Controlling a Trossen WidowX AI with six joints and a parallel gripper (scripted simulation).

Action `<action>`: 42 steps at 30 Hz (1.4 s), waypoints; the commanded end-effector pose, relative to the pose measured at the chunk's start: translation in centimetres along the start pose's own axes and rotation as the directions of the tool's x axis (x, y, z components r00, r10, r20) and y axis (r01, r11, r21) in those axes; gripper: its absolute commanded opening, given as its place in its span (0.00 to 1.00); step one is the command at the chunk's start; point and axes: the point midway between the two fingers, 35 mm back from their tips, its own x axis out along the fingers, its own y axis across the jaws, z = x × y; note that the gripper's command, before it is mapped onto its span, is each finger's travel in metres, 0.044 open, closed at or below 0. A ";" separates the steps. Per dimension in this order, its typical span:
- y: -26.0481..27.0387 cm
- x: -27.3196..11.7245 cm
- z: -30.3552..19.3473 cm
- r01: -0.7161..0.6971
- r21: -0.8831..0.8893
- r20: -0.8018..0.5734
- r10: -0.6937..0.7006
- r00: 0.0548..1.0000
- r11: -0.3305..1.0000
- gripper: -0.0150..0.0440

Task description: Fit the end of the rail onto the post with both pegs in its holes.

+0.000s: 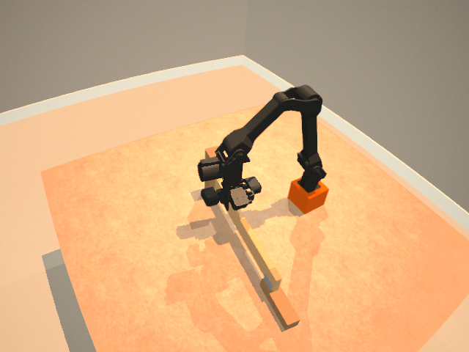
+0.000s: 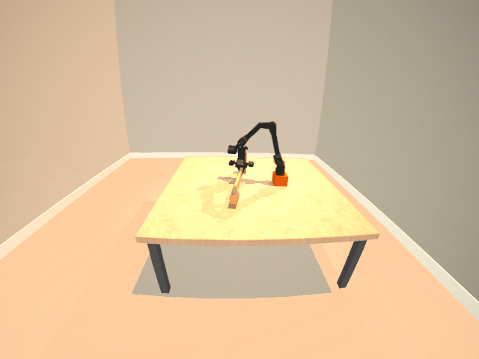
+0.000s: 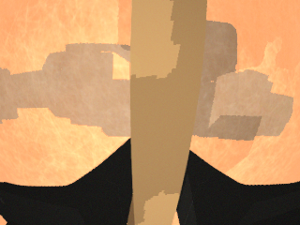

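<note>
The long wooden rail (image 1: pixel 259 246) (image 2: pixel 238 179) (image 3: pixel 164 108) runs from the footboard block up to my gripper and looks raised off the table and near level. Its far end sits at the grey-blue bracket (image 1: pixel 267 281) on the low footboard block (image 1: pixel 283 307) (image 2: pixel 233 200). My gripper (image 1: pixel 231 208) (image 2: pixel 241 170) (image 3: pixel 152 141) is shut on the rail, one finger on each side, near the post end. The post (image 1: pixel 210 152) stands behind my arm. The pegs, the rail's holes and the meeting of rail and post are hidden, so I cannot tell whether they touch.
My arm rises from its orange base (image 1: pixel 297 195) (image 2: pixel 280 179), to the right of the rail, and arches over to it. The table (image 1: pixel 113 182) (image 2: pixel 309 212) carries the block, post and base. Shadows of the arm and rail lie on the left.
</note>
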 end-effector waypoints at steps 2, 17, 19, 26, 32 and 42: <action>0.0 -0.3 0.0 0.003 0.003 -0.006 -0.003 1.000 1.000 0.25; -0.1 -0.2 0.3 0.003 0.003 -0.006 -0.003 1.000 1.000 0.25; -0.1 -0.2 0.3 0.003 0.003 -0.006 -0.003 1.000 1.000 0.25; -0.1 -0.1 0.3 0.003 0.003 -0.006 -0.003 1.000 1.000 0.25; -0.1 0.0 0.3 0.003 0.003 -0.006 -0.003 1.000 1.000 0.25; -0.1 0.0 0.1 0.003 0.003 -0.006 -0.003 1.000 1.000 0.25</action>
